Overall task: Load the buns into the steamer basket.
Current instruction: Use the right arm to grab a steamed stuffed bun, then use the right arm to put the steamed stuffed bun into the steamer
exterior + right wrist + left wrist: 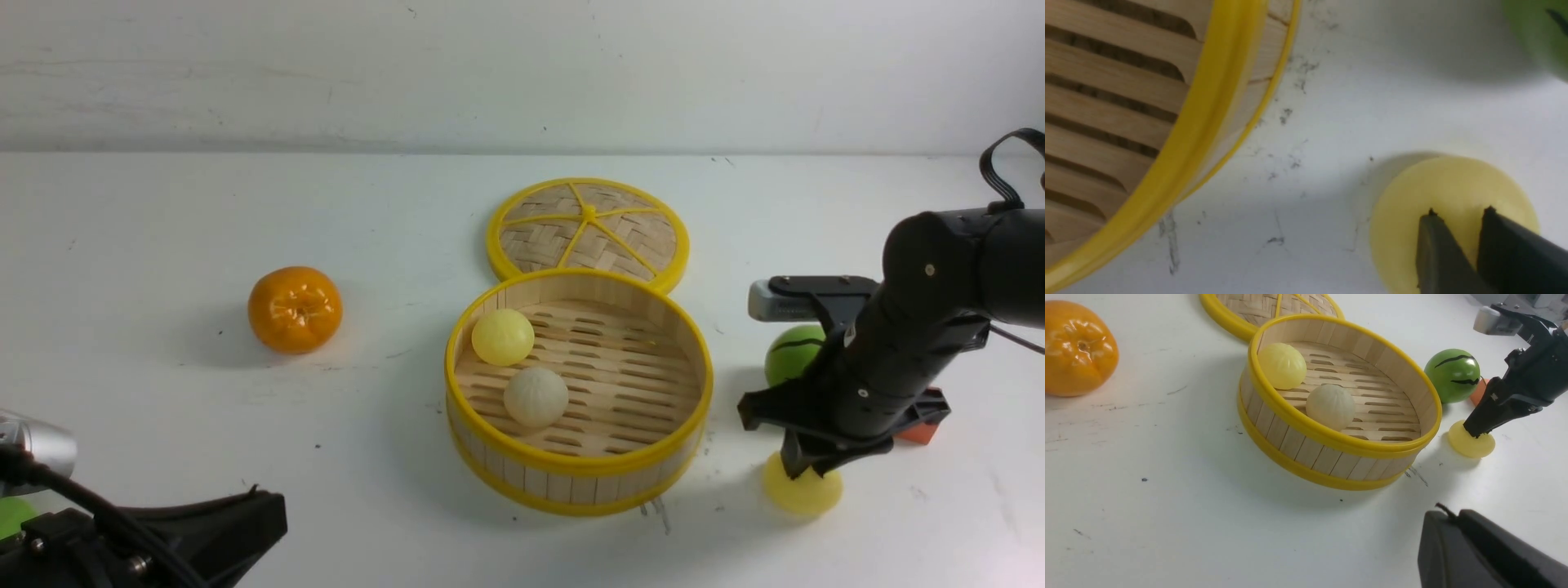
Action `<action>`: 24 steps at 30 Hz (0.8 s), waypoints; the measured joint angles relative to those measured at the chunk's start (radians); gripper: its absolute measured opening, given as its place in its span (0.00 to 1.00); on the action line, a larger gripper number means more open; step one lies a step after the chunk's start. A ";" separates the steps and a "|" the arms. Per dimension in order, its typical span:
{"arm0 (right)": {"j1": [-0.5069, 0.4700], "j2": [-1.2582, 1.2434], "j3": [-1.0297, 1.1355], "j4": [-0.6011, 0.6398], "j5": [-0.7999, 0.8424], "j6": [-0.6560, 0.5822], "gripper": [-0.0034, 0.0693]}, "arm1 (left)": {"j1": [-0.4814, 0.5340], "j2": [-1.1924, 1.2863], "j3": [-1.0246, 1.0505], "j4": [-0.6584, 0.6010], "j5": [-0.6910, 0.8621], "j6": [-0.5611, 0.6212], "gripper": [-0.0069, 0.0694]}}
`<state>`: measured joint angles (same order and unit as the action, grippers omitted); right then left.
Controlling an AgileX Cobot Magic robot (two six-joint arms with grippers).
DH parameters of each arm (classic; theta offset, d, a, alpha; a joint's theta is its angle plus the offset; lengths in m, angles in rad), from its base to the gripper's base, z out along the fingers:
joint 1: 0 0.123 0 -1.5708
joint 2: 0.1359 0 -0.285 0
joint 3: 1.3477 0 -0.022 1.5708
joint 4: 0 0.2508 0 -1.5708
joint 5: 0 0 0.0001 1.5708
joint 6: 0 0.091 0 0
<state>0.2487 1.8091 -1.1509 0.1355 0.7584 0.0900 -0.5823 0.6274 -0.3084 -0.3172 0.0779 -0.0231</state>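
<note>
Fingers (pixel 1437 253) of your right gripper (pixel 1459 214) pinch the bun (pixel 1433 183), hiding its top; it lies plump and rounded. Your left gripper (pixel 1478 547) is cut off; grip unclear.

We see a yellow bun (pixel 503 336) and beige bun (pixel 535 397) inside the steamer basket (pixel 571 482); a third bun (pixel 804 492) lies just right of it.

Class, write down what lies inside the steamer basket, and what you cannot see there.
Inside the steamer basket sit two buns on the slatted floor: a pale yellow bun and an off-white bun. The floor beneath them is covered; the near wall hides its front strip.
</note>
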 joint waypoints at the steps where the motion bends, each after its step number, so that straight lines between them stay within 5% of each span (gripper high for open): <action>1: 0.000 0.000 0.000 0.000 0.001 -0.004 0.20 | 0.000 0.000 0.000 0.000 0.000 0.000 0.13; 5: 0.000 0.000 -0.002 -0.002 0.010 -0.032 0.05 | 0.000 0.000 0.000 0.000 0.000 0.000 0.14; 13: 0.013 -0.057 -0.028 -0.007 0.082 -0.061 0.04 | 0.000 0.000 0.000 0.000 0.000 0.000 0.15; 24: 0.196 -0.098 -0.244 0.054 0.069 -0.090 0.05 | 0.000 0.000 0.000 0.000 0.000 0.000 0.16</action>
<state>0.4451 1.7113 -1.3951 0.1890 0.8279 0.0000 -0.5823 0.6274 -0.3084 -0.3172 0.0779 -0.0231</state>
